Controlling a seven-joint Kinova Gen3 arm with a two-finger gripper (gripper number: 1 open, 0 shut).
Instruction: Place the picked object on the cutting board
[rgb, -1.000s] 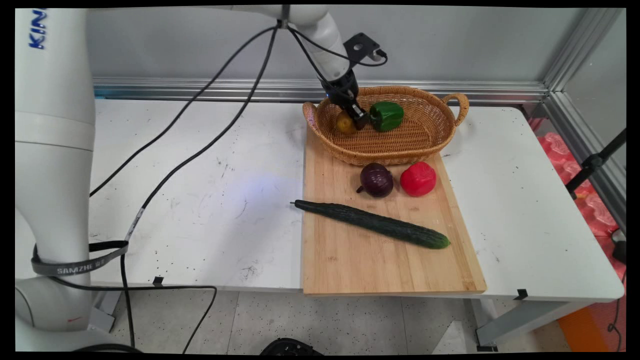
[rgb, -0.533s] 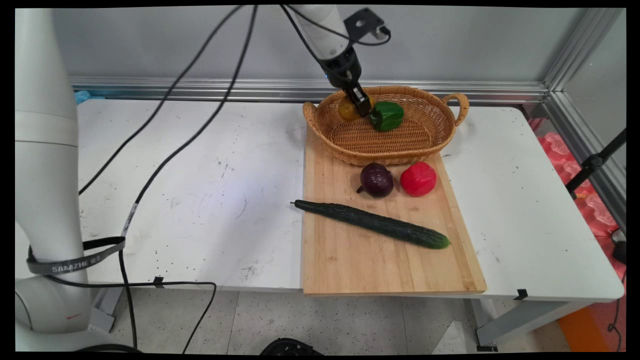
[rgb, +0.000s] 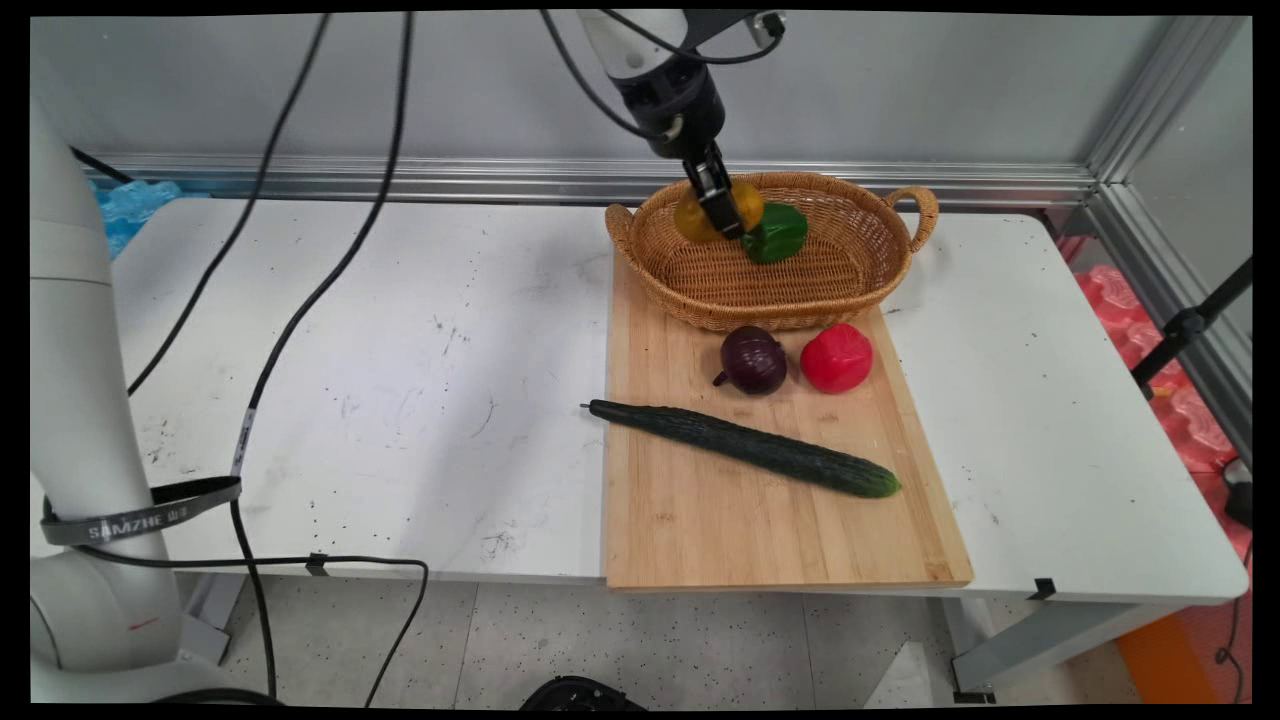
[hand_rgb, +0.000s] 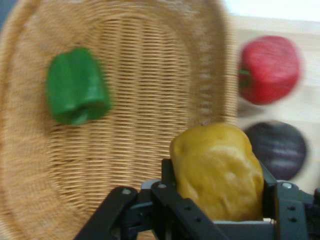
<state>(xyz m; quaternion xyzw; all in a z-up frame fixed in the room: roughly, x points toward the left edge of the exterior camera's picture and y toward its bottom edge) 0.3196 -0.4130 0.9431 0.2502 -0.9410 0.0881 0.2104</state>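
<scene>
Pincer (hand_rgb: 220, 200) is clamped on yellow pepper (hand_rgb: 218, 170), raised over the basket (rgb: 850, 280) at the board's (rgb: 700, 520) far end, beside green pepper (rgb: 775, 232).

yellow pepper (hand_rgb: 220, 170) — green pepper (hand_rgb: 76, 86) — red pepper (hand_rgb: 269, 69) — purple onion (hand_rgb: 278, 148) — tan woven basket (hand_rgb: 150, 90)

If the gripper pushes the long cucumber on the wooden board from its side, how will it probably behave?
The cucumber looks long and round in section, so a sideways push would probably roll it across the flat cutting board. It lies straight and so seems stiff, unlikely to bend. One tip overhangs the board's left edge, so it might pivot there.
</scene>
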